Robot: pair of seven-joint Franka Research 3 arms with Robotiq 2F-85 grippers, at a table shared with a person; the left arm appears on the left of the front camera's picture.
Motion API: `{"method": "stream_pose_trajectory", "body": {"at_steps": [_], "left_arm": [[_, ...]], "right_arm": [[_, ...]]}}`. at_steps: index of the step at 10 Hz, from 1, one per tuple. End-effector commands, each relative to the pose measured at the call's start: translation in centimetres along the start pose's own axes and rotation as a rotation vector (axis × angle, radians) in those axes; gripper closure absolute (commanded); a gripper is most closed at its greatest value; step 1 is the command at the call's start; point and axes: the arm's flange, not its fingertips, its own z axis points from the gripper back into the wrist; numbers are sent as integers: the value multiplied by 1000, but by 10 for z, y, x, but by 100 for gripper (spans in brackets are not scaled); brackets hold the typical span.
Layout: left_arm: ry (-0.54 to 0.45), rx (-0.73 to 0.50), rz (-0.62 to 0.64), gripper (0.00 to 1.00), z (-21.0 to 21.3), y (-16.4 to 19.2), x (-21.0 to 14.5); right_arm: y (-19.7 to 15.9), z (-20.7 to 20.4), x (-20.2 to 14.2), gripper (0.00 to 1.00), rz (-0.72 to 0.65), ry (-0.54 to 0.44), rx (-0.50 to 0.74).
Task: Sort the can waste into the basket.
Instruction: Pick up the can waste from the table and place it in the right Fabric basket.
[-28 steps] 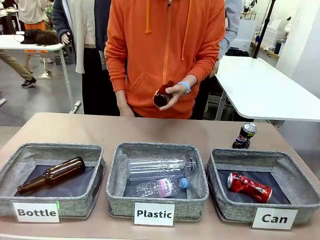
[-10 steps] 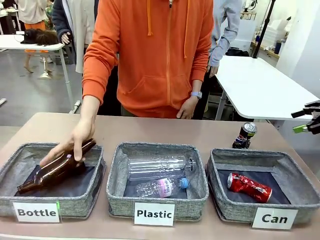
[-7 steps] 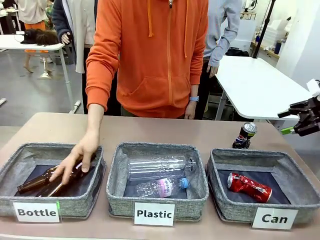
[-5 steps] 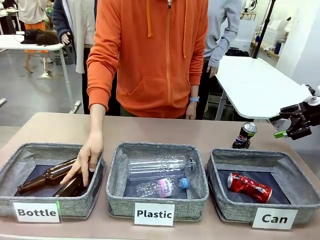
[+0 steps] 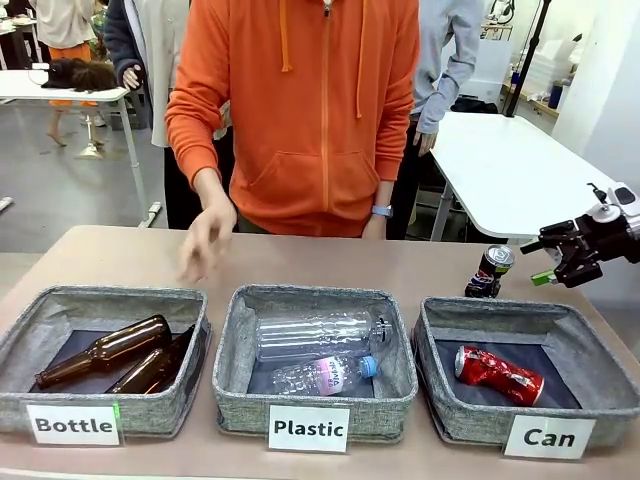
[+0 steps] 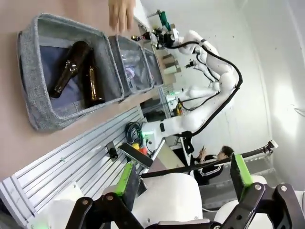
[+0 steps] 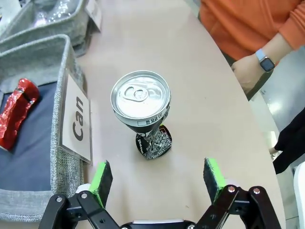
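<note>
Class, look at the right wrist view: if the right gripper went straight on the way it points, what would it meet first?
Most likely the dark can, standing upright on the table centred between the open right gripper fingers. Depth is hard to judge.

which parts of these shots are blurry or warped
Front view: the person's raised hand is smeared by motion, while the baskets and labels stay sharp. Right wrist view: the upright can is crisp but looks top-heavy from the wide-angle lens. Left wrist view: rolled sideways, with the right gripper small in the distance.
</note>
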Motion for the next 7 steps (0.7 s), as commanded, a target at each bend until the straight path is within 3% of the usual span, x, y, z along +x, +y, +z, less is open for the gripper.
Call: {"method": "stream_pose_trajectory", "body": {"at_steps": [1, 2, 4, 7], "left_arm": [[111, 55, 0, 0, -37, -5, 13], [234, 34, -9, 0, -73, -4, 24], [387, 36, -4, 0, -160, 8, 41], [472, 101, 86, 0, -237, 34, 41]], "right_arm": [[-4, -1, 1, 0, 21, -16, -7], [-4, -6, 3, 0, 19, -10, -10], [-5, -20, 2, 0, -5, -13, 0], [-9, -36, 1, 0, -21, -18, 2]]}}
